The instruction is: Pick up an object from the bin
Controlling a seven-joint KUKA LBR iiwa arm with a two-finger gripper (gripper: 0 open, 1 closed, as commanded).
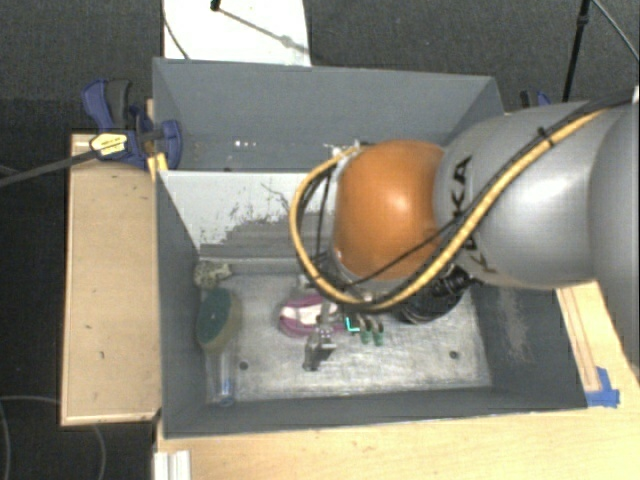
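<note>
My gripper (320, 349) hangs low over the middle of the bin floor, below the orange wrist cover. Just to its upper left, touching or nearly touching it, lies a small purple and white thing (298, 318), partly hidden by the cables. A dish brush with a dark green pad (214, 318) and a clear handle lies along the bin's left wall, well apart from the gripper. A black round thing (432, 303) sits at the right, mostly hidden under the arm.
The arm and its orange cover hang over the bin's back right half. Small green bits (371, 335) show just right of the gripper; whether they are loose I cannot say. Bare bin floor lies along the front and right.
</note>
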